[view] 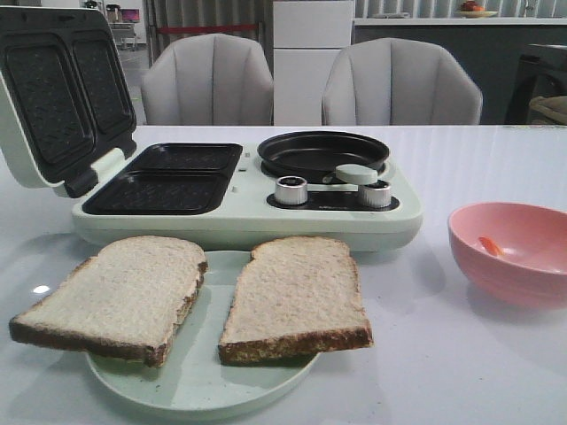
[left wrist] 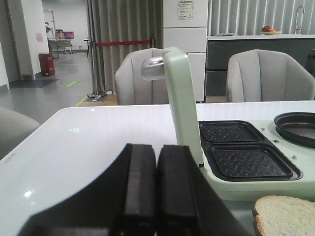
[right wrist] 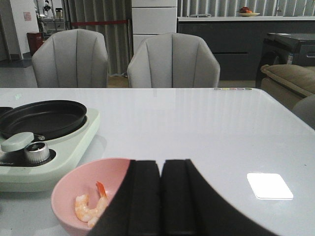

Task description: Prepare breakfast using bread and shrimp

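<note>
Two slices of bread lie on a pale green plate point(view: 199, 390) near the table's front: the left slice point(view: 120, 297) overhangs the rim, the right slice point(view: 297, 297) lies beside it. The left slice's corner point(left wrist: 285, 216) shows in the left wrist view. A curled shrimp point(right wrist: 91, 206) lies in a pink bowl point(right wrist: 74, 189); in the front view the shrimp point(view: 490, 245) shows as an orange bit in the bowl point(view: 514, 252) at the right. My left gripper point(left wrist: 156, 152) is shut and empty, left of the breakfast maker. My right gripper point(right wrist: 161, 167) is shut and empty, beside the bowl. Neither gripper shows in the front view.
A pale green breakfast maker point(view: 248, 199) stands behind the plate, its lid point(view: 62, 88) raised, with two dark grill plates point(view: 168, 177), a round black pan point(view: 323, 152) and two knobs point(view: 291, 189). Two grey chairs point(view: 208, 80) stand beyond the white table.
</note>
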Robot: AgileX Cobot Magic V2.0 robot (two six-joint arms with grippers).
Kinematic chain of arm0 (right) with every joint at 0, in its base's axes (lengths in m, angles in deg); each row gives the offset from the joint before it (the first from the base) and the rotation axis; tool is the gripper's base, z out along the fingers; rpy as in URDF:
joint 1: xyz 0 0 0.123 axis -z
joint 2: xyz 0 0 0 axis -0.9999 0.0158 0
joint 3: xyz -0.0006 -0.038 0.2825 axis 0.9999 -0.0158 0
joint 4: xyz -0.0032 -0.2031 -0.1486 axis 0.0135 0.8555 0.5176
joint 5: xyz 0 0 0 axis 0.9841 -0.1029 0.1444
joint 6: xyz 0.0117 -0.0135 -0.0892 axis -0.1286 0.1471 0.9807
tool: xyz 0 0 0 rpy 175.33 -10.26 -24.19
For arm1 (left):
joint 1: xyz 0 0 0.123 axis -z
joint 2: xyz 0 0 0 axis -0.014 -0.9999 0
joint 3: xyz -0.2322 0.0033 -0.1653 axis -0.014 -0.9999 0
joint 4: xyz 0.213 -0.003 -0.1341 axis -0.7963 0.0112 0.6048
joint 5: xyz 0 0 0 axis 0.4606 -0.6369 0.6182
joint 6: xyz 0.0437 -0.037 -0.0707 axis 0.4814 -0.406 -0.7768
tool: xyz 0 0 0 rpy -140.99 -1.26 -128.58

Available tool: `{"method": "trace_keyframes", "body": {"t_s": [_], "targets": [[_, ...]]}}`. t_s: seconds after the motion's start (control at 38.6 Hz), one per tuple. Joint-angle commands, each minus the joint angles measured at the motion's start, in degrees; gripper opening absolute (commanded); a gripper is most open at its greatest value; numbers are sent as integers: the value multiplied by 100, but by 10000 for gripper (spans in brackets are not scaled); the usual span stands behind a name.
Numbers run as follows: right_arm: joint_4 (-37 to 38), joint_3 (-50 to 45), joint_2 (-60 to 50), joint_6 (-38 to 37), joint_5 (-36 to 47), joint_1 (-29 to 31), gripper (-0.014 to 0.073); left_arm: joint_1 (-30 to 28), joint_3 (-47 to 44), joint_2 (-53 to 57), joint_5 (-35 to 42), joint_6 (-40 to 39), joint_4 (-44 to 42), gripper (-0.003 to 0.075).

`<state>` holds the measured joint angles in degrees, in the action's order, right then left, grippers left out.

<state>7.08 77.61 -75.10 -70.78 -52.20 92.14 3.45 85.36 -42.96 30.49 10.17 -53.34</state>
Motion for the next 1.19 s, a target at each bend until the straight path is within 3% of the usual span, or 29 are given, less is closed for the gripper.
{"method": "trace_keyframes", "body": {"t_s": [0.0,0.98,1.17], "targets": [[31,106,-132,32,537,-9,41,39,-51,109,508,-21,38,101],[11,124,-132,32,677,-9,41,39,-51,109,550,-21,25,101],[-84,773,-132,32,213,-9,41,39,176,109,1070,-32,7,101]]}}
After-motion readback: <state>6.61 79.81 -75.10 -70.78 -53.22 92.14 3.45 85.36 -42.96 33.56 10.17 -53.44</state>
